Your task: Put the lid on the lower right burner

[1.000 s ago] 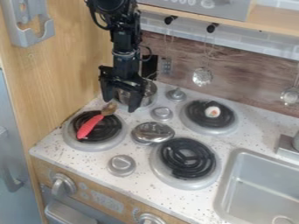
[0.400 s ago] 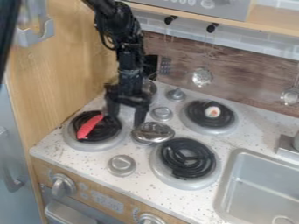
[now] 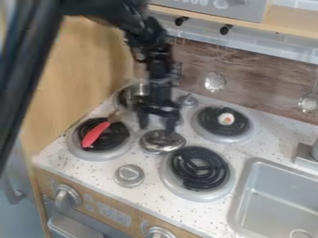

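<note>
Arm (image 3: 146, 32): black, jointed, knobbly housings
Link (image 3: 34, 65): long, straight, dark, blue-grey streaks lengthwise; edges blurred
Cable (image 3: 136, 55): thin, black, curved, beside the arm
Wrist (image 3: 162, 69): black, narrow, stacked blocky sections
Gripper (image 3: 157, 129): black, crosspiece plus two straight fingers
Screws, markings: too blurred to tell
</note>
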`<state>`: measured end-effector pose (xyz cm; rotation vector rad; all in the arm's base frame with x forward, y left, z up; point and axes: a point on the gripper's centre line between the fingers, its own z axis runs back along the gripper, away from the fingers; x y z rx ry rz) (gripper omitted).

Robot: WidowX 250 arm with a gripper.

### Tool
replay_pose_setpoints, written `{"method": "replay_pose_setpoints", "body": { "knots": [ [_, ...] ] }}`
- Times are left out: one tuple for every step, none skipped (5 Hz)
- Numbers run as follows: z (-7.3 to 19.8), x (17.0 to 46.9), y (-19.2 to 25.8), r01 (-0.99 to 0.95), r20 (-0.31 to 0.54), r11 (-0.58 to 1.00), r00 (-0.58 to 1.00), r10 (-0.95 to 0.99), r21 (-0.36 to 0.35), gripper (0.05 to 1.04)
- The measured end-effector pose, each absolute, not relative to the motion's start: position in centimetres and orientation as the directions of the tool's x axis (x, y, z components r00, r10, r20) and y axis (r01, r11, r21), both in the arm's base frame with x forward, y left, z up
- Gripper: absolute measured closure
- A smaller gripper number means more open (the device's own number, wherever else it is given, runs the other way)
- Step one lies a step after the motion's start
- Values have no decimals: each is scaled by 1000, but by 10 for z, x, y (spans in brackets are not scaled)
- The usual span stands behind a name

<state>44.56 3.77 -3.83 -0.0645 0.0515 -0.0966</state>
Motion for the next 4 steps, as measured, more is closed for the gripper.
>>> {"method": "replay_pose_setpoints", "body": {
  "knots": [
    [-39,448,34,117,-38,991,992,-119,-59,85],
    [-38,450,25,141,-33,988,989,-143,-57,85],
    [-46,453,24,128,-48,990,990,-131,-54,128],
    [-49,455,24,116,-54,992,991,-119,-51,406]
  ]
}}
